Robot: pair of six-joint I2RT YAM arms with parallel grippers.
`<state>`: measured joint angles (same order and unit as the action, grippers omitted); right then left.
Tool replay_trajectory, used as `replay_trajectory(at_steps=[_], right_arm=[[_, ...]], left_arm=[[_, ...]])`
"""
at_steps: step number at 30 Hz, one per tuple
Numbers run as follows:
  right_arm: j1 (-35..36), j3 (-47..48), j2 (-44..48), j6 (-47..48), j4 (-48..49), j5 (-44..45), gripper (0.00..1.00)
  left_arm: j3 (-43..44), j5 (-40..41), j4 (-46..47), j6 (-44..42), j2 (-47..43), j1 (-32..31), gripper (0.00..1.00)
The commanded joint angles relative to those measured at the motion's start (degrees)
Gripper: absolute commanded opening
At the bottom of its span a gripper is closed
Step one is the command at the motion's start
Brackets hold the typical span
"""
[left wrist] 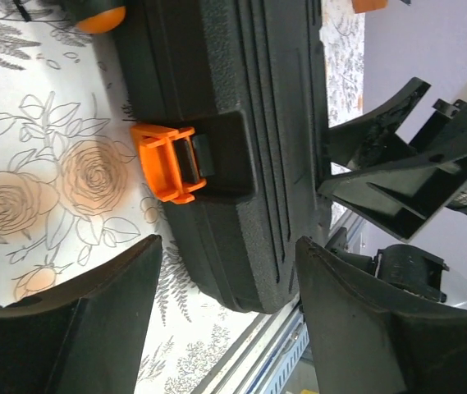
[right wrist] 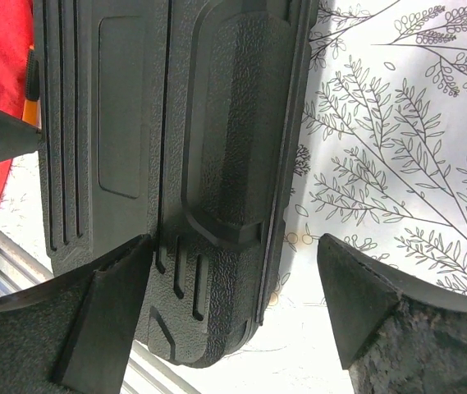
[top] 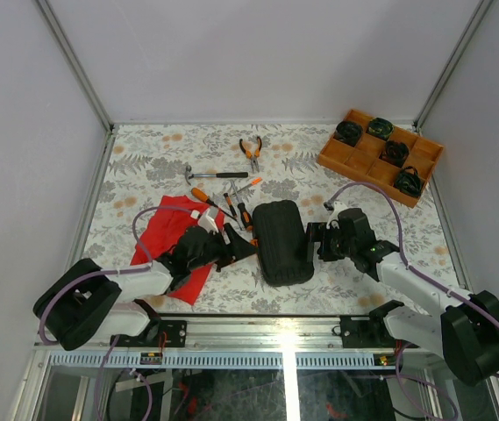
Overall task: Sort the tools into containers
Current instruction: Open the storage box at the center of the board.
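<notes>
The container, a black ribbed tool case (top: 282, 241), lies closed in the middle of the table, its orange latch (left wrist: 167, 160) on the left side. My left gripper (top: 245, 246) is open at that side, and its jaws (left wrist: 229, 246) straddle the case's left edge with a gap on the table side. On the case's right, my right gripper (top: 312, 241) is open too, with the near right edge of the case (right wrist: 176, 164) between its fingers (right wrist: 102, 320). Behind the case lie the tools: pliers (top: 251, 151), a hammer (top: 210, 174) and screwdrivers (top: 205, 197).
A red cloth (top: 172, 246) lies under my left arm. An orange compartment tray (top: 381, 153) with black round items stands at the back right. The table's metal front rail (top: 284, 329) runs just in front of the case's near end.
</notes>
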<state>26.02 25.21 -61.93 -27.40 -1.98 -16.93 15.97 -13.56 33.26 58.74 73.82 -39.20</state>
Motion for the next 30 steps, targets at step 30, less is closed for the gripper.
replay_trajectory(at_steps=[30], right_arm=[[0.1, -1.8, -2.5, -3.3, 0.3, 4.9, 0.76]], left_arm=[[-4.8, -1.0, 12.0, 2.6, -0.3, 2.5, 0.53]])
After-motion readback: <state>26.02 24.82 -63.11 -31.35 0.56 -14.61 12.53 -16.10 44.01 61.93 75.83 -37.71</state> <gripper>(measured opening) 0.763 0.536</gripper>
